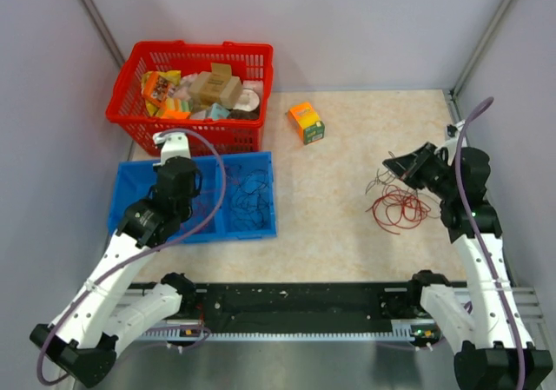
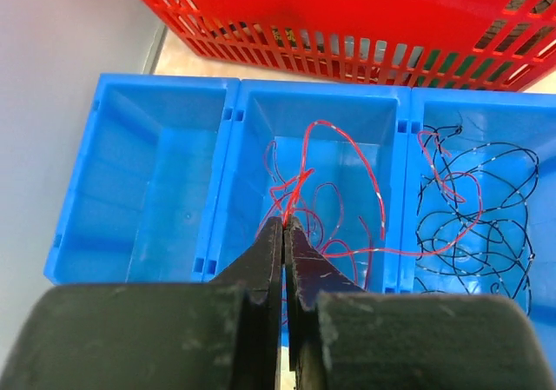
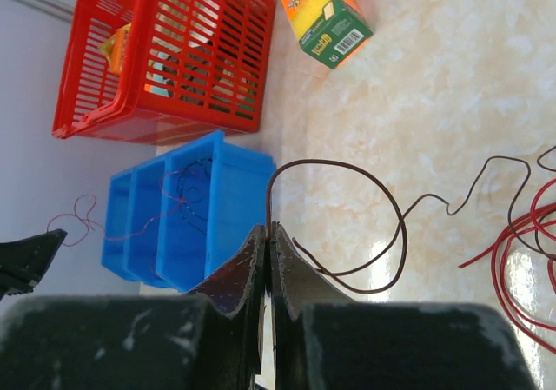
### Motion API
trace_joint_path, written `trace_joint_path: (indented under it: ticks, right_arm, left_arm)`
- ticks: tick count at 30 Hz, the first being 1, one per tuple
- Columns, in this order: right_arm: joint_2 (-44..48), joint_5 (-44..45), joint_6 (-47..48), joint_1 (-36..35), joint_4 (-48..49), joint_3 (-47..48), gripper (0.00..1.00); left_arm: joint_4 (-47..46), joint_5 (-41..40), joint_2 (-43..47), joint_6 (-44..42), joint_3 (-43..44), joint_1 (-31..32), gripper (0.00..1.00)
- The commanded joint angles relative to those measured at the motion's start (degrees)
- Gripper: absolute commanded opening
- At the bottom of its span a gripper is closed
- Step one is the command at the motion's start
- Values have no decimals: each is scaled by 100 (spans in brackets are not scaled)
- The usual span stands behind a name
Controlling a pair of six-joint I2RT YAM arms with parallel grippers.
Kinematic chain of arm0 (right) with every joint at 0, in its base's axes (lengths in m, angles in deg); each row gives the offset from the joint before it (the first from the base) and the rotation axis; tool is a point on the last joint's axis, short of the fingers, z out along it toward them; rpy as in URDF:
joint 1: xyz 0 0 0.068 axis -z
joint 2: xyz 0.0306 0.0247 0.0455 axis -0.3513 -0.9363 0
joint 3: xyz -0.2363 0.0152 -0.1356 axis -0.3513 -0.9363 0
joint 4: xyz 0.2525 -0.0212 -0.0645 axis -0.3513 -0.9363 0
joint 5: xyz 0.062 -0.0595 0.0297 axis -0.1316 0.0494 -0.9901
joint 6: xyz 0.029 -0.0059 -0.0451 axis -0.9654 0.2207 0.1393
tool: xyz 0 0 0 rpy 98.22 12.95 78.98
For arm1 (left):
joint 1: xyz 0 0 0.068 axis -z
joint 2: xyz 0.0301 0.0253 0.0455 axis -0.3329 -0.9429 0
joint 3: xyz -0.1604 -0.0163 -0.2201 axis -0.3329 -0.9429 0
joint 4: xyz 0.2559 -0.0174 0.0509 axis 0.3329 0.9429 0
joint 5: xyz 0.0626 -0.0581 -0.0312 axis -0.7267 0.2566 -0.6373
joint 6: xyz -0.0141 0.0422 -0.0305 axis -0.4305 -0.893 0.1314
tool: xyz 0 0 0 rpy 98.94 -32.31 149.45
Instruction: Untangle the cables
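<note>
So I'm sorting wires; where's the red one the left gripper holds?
Red wire: pinched by the left gripper over the blue tray's middle compartment.

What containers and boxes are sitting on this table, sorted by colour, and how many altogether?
Red basket: 1
Blue divided tray: 1
Orange and green carton: 1
Total: 3, leaving out the items piled inside the basket, which overlap too much to count.
</note>
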Motion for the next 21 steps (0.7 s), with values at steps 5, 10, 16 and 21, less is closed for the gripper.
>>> trace_joint_path:
  ticks: [5,10,16,21]
  right_arm:
    - [113,-99,67,-53,247,-9,0]
    - [96,-90,24,-53,300,-44,0]
    - [157,-107,24,-53,300,-167,0]
    - [280,-116,-11,-53,300,-290,0]
  left_arm:
    - [9,-494,754,521,715,-197,0]
    - [-272,233,1291,247,1155,-206,0]
    - [-325,859,1169,300,1481,-197,0]
    - [-421,824,993,458,736,-197,0]
